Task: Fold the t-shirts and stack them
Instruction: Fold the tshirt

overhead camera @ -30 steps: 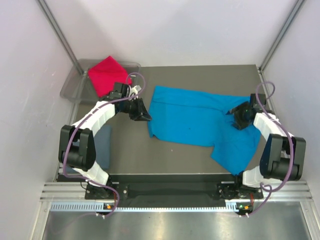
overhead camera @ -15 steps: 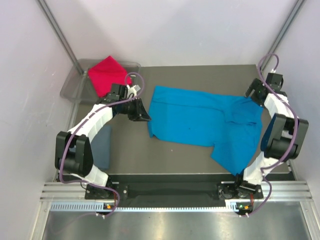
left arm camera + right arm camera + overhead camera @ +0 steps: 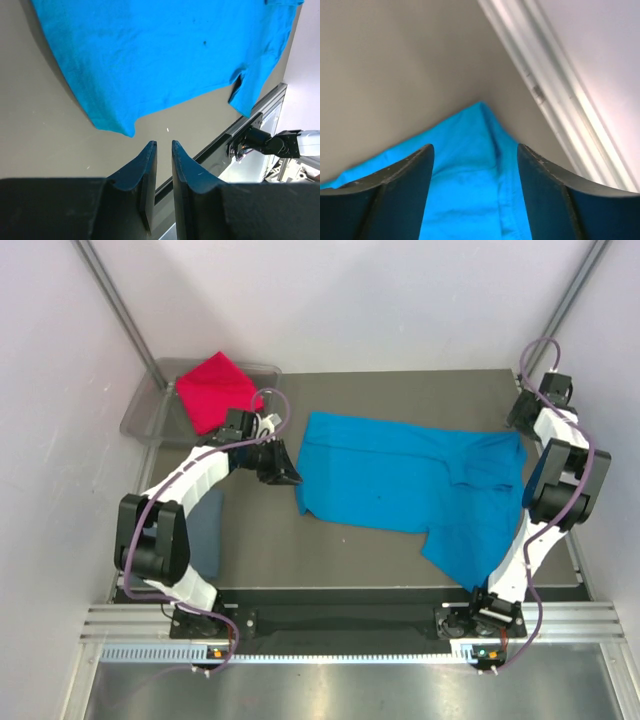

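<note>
Holds nothing in the left gripper (image 3: 163, 145), almost closed, beside the turquoise t-shirt (image 3: 390, 480); has the right gripper (image 3: 475, 150) wide apart above its corner.

Nothing to read here: no lettering, label or number anywhere. The turquoise shirt (image 3: 165, 60) ahead of the left fingers (image 3: 142, 170) is plain, and the red shirt (image 3: 215, 390) is too.
</note>
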